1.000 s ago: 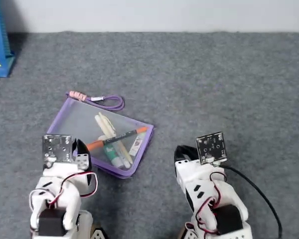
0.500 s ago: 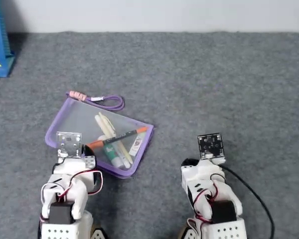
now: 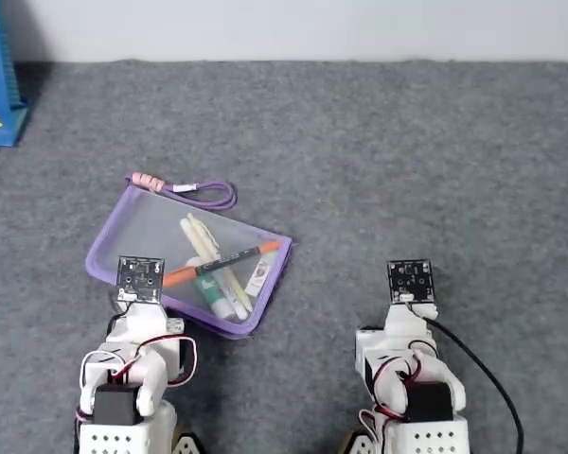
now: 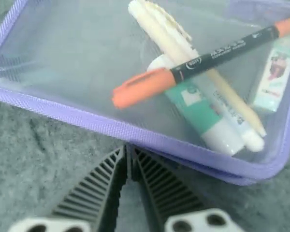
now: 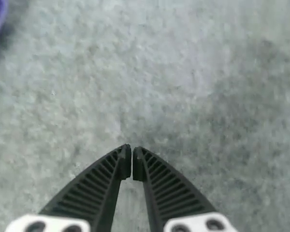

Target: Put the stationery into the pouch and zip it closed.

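judging from how things lie, the main risk is a zip that is not fully run home. the pouch [image 3: 147, 222] lies flat on the grey surface [image 3: 407, 151] in front of the left arm. the orange-capped marker [image 3: 222, 263], a glue stick [image 4: 203, 116] and cream pens [image 4: 159, 29] show through its clear wall. the purple cord [image 3: 208, 194] and pink tassel [image 3: 147, 180] sit at its far corner. i cannot tell from here whether the teeth are closed along the whole edge, and a gap would let the marker slide out if the pouch were lifted.

a second hazard is the left end effector [image 4: 130, 159]. its tips are pressed together on nothing and hang just beside the pouch's near purple seam [image 4: 87, 121]. a forward dip could catch that seam and drag or spin the pouch. the right end effector [image 5: 131, 157], likewise pressed together and empty, is over bare surface well apart from the pouch and poses little threat.

compared with a second ago, both arms have folded back toward their bases and straightened. the left wrist has swung in nearer the pouch's near edge, and the pouch and its contents have not shifted.
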Tool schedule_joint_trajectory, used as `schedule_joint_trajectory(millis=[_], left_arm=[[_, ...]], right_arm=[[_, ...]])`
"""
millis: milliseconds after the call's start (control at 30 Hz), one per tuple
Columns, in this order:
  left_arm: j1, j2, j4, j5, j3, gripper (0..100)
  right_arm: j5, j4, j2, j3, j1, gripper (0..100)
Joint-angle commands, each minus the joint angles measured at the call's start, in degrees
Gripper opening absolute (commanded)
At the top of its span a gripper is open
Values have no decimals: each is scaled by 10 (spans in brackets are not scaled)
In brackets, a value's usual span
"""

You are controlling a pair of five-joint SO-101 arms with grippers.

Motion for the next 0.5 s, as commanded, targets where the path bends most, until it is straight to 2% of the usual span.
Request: schedule_joint_trajectory(millis=[0,133,467], left_arm=[[-33,-6,3,-2,-5,13],[-56,-6,3,-2,-5,13],[-59,-6,3,-3,-5,13]], right_arm=[[-1,6,-7,11,8,9],[-1,7,-7,11,7,9],[-1,7,-7,11,6,9]])
